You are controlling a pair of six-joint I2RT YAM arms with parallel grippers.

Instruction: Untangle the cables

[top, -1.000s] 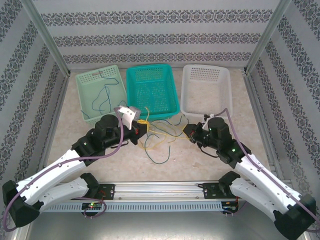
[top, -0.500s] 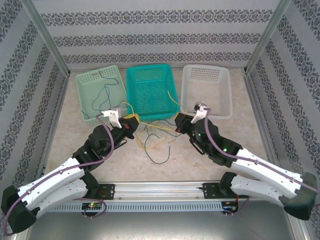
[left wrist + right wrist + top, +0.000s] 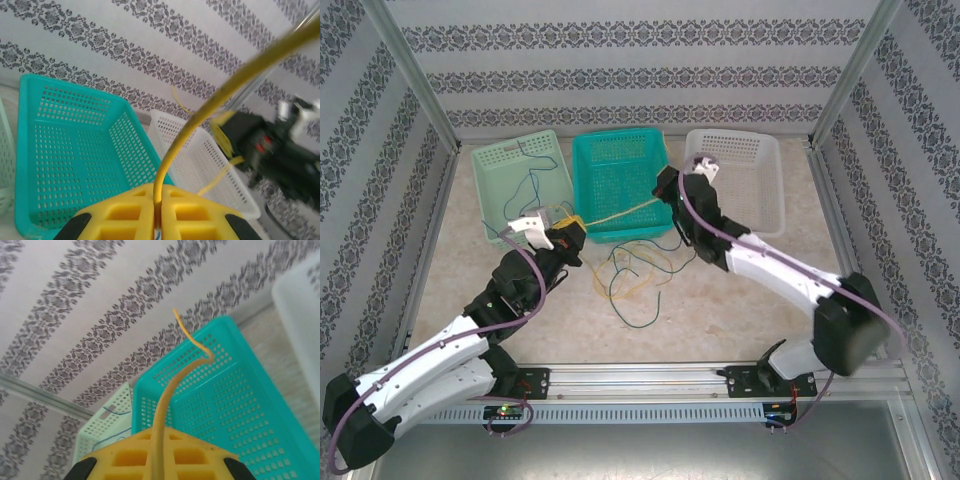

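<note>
Left hand point(image 3: 571, 231), right hand point(image 3: 665, 184) pinch yellow cable point(image 3: 620, 210) taut over teal basket point(image 3: 620, 136); blue cable point(image 3: 533, 183) sorted into green basket point(image 3: 480, 172); tangle point(image 3: 632, 280) left on counter point(image 3: 720, 310).

- Nothing to read right now: no words, numbers, brand names or signs come through legibly in any view.
- The patterned wall point(image 3: 640, 80) carries printed bands of floral ornament, and none of it forms letters.
</note>
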